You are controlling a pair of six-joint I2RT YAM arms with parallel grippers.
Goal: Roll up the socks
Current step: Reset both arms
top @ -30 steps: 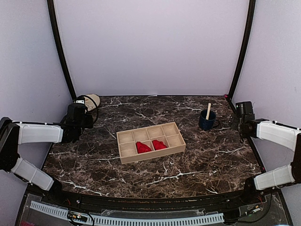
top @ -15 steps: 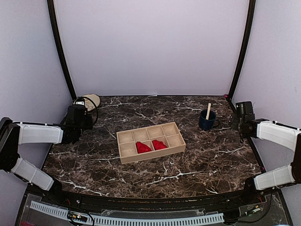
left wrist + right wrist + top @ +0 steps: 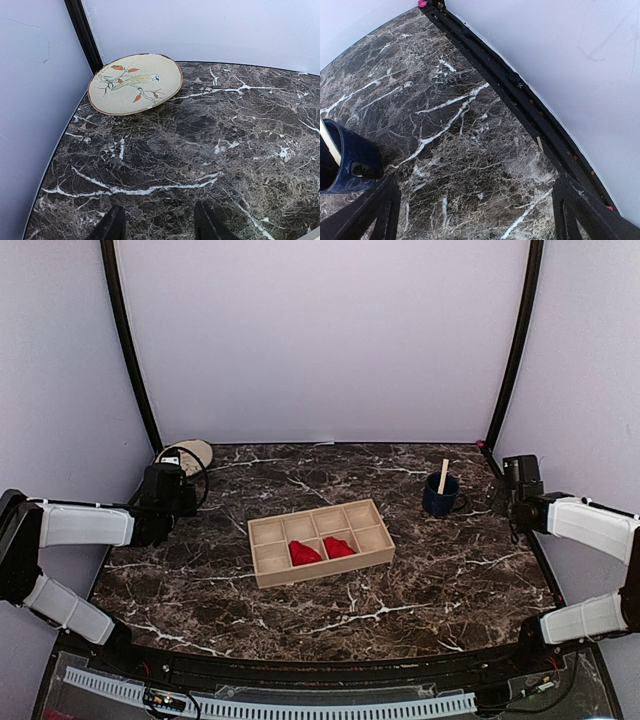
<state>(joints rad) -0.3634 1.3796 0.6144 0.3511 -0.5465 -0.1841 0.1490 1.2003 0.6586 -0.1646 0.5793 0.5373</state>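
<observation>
Socks: a red bundled sock point(image 3: 304, 554) and a second red bundled sock point(image 3: 339, 547) sit side by side at the centre of the top view, each in its own compartment.
Tray: light wooden divided tray point(image 3: 325, 571), two rows of four; the red pair fills the middle two cells of the near row, and the other six show bare wood.
Left arm: the left gripper point(image 3: 160, 227) hovers over the dark marble desk point(image 3: 400, 590) at the left edge of the top view, jaws parted around bare air.
Plate: cream round plate painted with a bird on a branch point(image 3: 135, 82), upper left of the left wrist view, well apart from the fingers.
Right arm: the right gripper point(image 3: 480, 215), far right of the top view, jaws spread wide, gripping nothing.
Mug: dark blue mug point(image 3: 342, 160) at the left edge of the right wrist view, with a pale wooden stick point(image 3: 443, 476) standing in it.
</observation>
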